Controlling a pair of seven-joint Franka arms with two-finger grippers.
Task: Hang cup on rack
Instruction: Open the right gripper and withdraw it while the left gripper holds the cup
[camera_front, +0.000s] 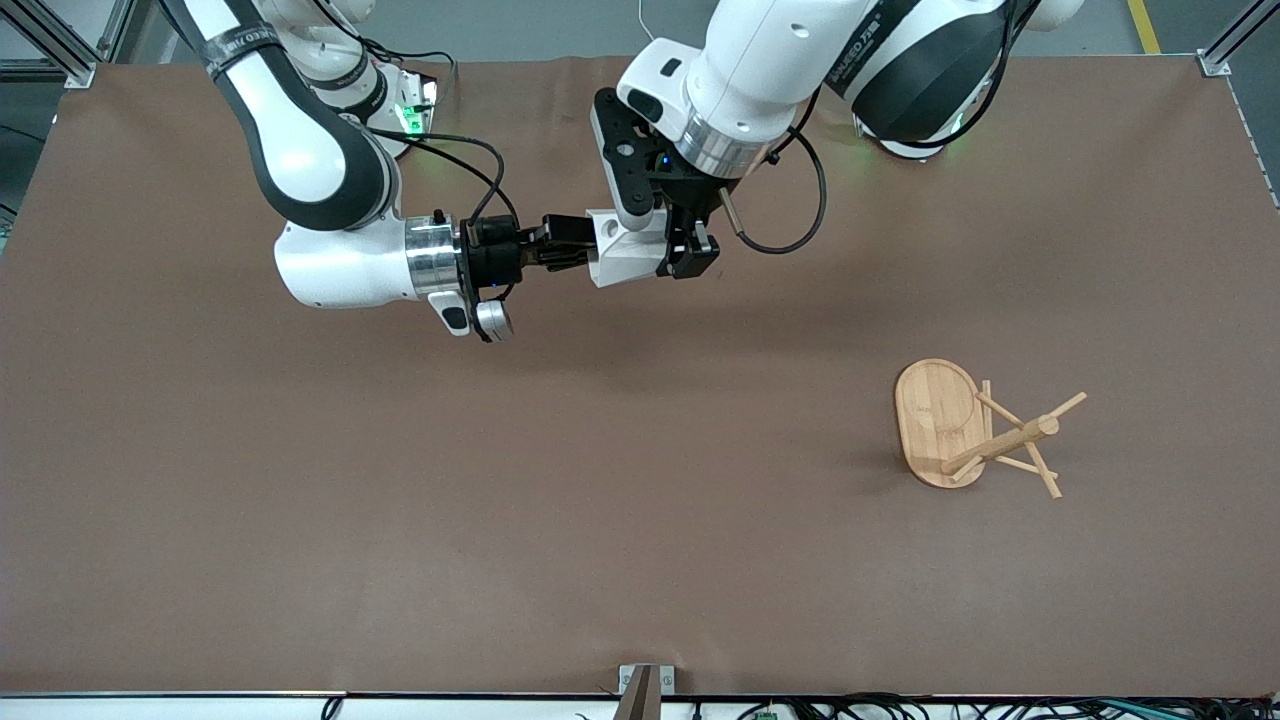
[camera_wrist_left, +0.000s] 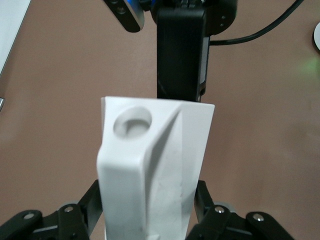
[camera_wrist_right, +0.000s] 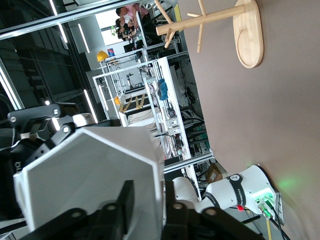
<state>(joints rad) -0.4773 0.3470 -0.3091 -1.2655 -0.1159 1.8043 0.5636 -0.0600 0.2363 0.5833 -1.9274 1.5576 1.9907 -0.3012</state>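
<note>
— Front view first: where is the small white faceted matte cup (camera_front: 622, 250)?
— Up over the brown counter (camera_front: 300, 500), clamped by left end effector (camera_front: 690, 252); right end effector (camera_front: 583, 243) cannot tell
— Why?
— Likely a handover; bamboo peg rack (camera_front: 975, 432) near left arm's end

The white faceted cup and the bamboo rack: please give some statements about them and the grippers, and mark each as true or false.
1. The white faceted cup hangs on a peg of the rack. False: it is held in the air between the two grippers.
2. The left gripper is shut on the cup. True.
3. The light bamboo rack stands toward the left arm's end of the table. True.
4. The right gripper is over the rack. False: it is at the cup, its fingers at the rim.
5. The cup touches the rack. False: they are well apart.
</note>
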